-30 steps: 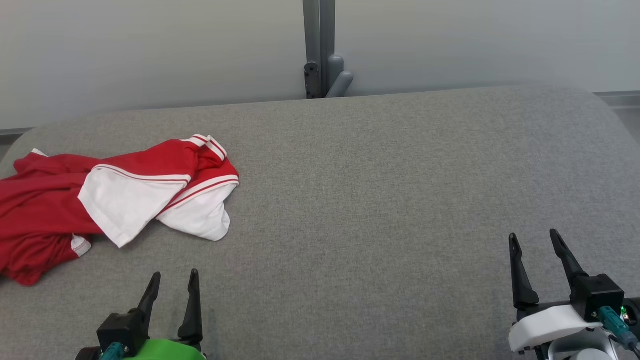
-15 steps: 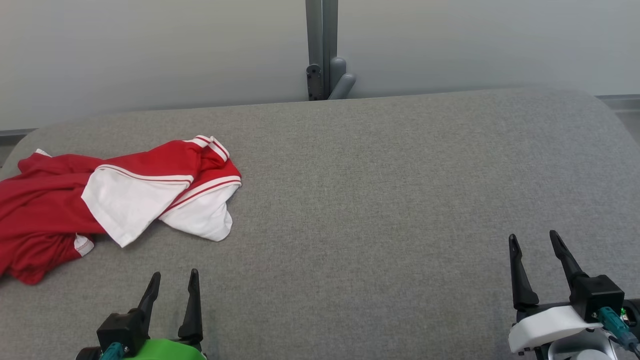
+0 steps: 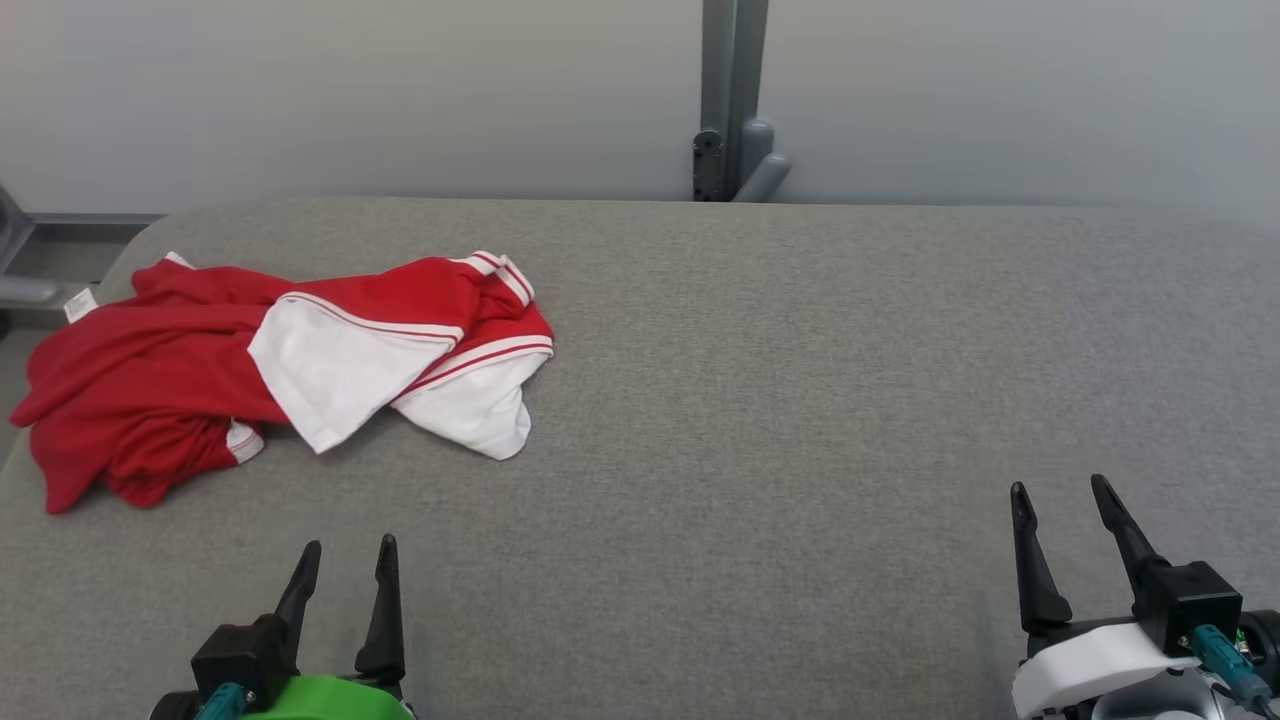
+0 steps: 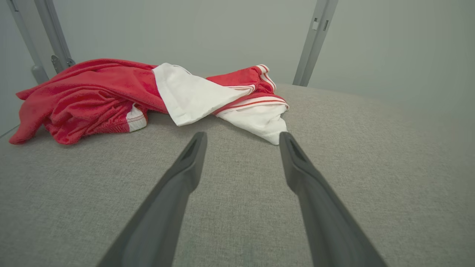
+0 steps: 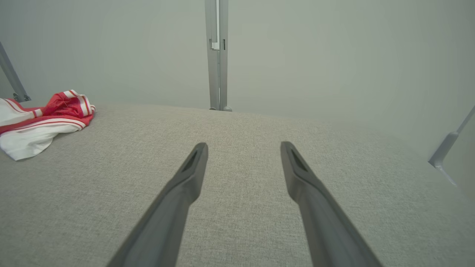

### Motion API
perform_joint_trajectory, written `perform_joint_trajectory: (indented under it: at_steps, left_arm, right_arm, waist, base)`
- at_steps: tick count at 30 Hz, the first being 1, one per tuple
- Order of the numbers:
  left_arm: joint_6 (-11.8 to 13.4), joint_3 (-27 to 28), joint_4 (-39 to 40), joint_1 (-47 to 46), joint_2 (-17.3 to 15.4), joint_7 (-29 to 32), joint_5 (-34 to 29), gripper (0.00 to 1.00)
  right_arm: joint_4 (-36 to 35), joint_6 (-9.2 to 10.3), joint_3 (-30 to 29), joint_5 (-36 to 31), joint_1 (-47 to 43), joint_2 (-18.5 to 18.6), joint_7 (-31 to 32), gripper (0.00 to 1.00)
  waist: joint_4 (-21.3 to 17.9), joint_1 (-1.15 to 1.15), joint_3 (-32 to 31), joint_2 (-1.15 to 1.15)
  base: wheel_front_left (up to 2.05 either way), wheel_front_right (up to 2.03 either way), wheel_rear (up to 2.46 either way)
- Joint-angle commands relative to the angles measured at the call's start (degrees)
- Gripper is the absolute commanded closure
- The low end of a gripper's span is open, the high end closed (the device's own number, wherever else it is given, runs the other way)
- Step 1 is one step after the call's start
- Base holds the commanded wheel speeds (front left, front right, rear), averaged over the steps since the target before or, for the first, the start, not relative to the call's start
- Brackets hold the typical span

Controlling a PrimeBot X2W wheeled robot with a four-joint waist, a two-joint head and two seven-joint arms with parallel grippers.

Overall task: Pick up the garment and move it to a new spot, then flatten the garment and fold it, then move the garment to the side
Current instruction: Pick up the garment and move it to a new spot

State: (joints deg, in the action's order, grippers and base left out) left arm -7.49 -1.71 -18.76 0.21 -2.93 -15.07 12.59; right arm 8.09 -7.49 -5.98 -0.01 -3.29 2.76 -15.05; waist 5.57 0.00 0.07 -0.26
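Observation:
The garment (image 3: 170, 375) is a red and white shirt lying crumpled at the far left of the grey padded table (image 3: 800, 350), with a white sleeve folded over the red body. My left gripper (image 3: 345, 550) stands open at the lower left, short of the garment and apart from it. In the left wrist view the garment (image 4: 111, 92) lies ahead of the open left gripper (image 4: 241, 135). My right gripper (image 3: 1057, 488) is open at the lower right, far from the cloth. The right wrist view has the garment (image 5: 41, 118) at its left edge, beyond the open right gripper (image 5: 243, 144).
A grey post (image 3: 732, 100) with a bracket stands behind the table's far edge against a pale wall. The table's left edge lies just beyond the garment, with a grey frame part (image 3: 20, 260) past it. Bare grey surface stretches across the middle and right.
The whole head picture has shifted right, so the camera turned left. The garment lies as before and both grippers stay open but have moved slightly left over the table.

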Motion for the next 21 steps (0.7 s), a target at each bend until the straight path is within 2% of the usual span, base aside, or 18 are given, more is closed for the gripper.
perform_joint_trajectory:
  at_steps: [1,6,10,16,21]
  left_arm:
    - [-0.01,0.42,0.0,-0.02,-0.16,-0.16,0.44,0.0]
    - [-0.01,2.08,0.12,1.18,-0.15,-0.11,0.39,0.0]
    - [-0.01,2.91,0.47,1.65,-0.14,-0.11,0.47,0.0]
    - [-0.01,0.76,-0.83,-3.01,-0.87,-0.11,0.46,0.0]
    - [0.01,-3.18,-6.55,-12.94,-2.51,1.45,0.48,0.0]
  right_arm:
    - [-0.07,0.0,0.11,0.5,-0.36,0.23,-0.2,0.0]
    - [0.25,0.0,1.67,1.03,0.78,0.23,-0.2,0.0]
    - [0.61,0.0,3.03,1.29,1.32,0.24,-0.2,0.0]
    - [0.47,0.0,4.1,1.03,2.19,0.24,-0.2,0.0]
    - [-0.16,0.0,3.81,0.19,4.02,0.29,-0.2,0.0]
  waist:
    - [3.68,0.0,-0.18,0.26]
    - [7.23,0.0,-0.15,0.26]
    - [8.1,0.0,0.1,0.26]
    - [6.76,0.0,2.77,0.26]
    - [4.82,0.0,7.45,0.26]
  base:
    - [0.0,0.0,0.0]
    - [0.0,0.0,0.0]
    - [0.0,0.0,0.0]
    - [0.0,0.0,0.0]
    - [0.0,0.0,0.0]
